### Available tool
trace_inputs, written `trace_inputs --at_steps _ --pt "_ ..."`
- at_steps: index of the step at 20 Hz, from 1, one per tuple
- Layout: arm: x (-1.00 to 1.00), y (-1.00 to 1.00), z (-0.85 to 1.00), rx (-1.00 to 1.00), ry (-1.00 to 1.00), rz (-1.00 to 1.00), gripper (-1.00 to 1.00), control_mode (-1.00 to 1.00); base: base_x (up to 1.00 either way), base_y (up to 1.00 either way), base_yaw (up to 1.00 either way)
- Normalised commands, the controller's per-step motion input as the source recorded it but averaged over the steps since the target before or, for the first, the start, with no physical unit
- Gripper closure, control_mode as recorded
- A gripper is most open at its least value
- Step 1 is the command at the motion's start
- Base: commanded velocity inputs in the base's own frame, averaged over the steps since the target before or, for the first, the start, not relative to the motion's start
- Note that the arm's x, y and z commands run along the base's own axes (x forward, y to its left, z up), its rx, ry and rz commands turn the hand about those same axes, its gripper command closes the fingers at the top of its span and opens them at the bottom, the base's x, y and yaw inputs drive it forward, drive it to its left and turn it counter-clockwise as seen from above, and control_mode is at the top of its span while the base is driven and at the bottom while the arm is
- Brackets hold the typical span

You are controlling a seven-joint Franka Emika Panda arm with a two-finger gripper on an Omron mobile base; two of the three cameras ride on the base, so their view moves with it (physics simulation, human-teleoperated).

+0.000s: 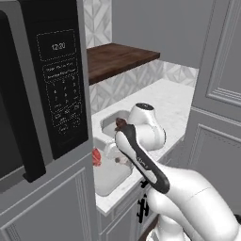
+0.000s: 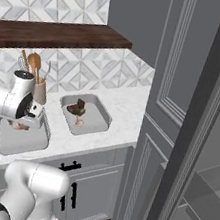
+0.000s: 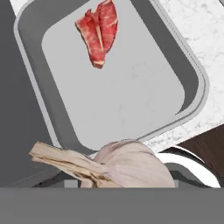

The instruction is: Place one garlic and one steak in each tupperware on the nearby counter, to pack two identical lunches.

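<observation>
Two trays: the near tupperware [image 3: 192, 87] holds a steak [image 3: 99, 37]; the far tupperware [image 2: 101, 113] has its pair.
Hand [image 3: 127, 186]: you're pinching a garlic [image 3: 131, 164] over the near rim.
Risk: release now and it may land on the bench [image 3: 197, 26] or roll off.

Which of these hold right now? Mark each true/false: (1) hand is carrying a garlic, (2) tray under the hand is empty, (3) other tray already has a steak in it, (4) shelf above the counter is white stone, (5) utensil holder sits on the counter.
1. True: the hand is closed on a garlic.
2. False: the tray under the hand already holds a red steak.
3. True: the other tray holds a dark steak.
4. False: the shelf is dark brown wood; the counter is white stone.
5. True: a utensil holder stands by the wall with wooden spoons.
</observation>
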Motion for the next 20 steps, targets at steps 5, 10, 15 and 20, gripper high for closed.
trace_inputs --at_steps 5,10,15,20 --pt "0.61 0.18 -0.4 -0.01 0.0 0.0 1.0 -1.0 0.0 0.0 0.0" --pt "0.67 0.26 -0.53 -0.03 0.0 0.0 1.0 -1.0 0.0 0.0 0.0" --pt "0.72 0.32 -0.54 -0.03 0.0 0.0 1.0 -1.0 0.0 0.0 0.0" --pt "0.68 0.16 -0.36 0.0 0.0 0.0 1.0 -1.0 0.0 0.0 0.0"
